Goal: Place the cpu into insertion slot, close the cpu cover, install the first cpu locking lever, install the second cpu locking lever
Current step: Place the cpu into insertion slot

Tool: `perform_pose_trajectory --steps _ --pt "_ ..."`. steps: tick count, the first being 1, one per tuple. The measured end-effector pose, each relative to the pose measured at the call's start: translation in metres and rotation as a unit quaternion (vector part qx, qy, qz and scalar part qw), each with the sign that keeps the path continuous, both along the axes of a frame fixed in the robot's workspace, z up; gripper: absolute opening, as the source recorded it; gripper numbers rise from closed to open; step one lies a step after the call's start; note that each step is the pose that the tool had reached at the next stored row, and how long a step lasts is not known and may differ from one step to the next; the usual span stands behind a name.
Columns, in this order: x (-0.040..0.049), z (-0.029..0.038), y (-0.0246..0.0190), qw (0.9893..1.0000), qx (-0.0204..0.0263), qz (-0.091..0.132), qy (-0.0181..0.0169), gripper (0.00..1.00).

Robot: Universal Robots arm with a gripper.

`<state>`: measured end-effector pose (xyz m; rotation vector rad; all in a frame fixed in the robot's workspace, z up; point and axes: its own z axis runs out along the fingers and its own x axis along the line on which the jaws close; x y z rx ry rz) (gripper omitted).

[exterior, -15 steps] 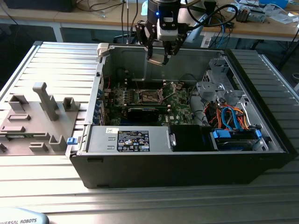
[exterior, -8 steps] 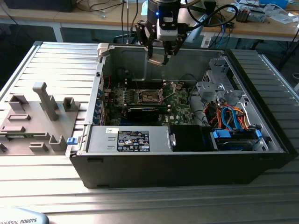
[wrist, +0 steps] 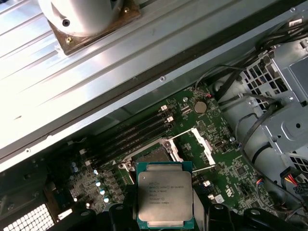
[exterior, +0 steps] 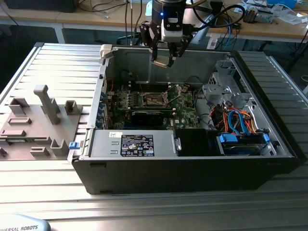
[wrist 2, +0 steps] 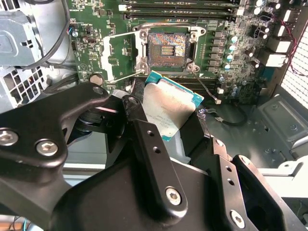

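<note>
Claw (exterior: 164,58) clamps the cpu (wrist: 165,199), metal top up, high above the socket (wrist 2: 167,48)

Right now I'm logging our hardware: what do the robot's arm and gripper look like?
The gripper is black: jointed linkage bars with silver screw heads. Above it sits a pale grey block, then the dark arm wrist with a small blue light; black cables loop from it.

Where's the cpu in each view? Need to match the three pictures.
Exterior view: the cpu hangs in the gripper, above the open case, over the far edge of the board.
Second wrist view: cpu is the tilted silver square beside the bare socket.
First wrist view: cpu is the silver square, partly hiding the socket.
Shared landmark: the socket.
</note>
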<state>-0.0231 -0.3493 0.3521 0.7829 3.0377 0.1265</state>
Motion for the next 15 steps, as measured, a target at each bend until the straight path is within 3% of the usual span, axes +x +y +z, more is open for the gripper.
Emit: perform_pose_trajectory --steps 15 --pt "0.0 0.0 0.0 1.0 0.0 -0.007 0.0 0.54"
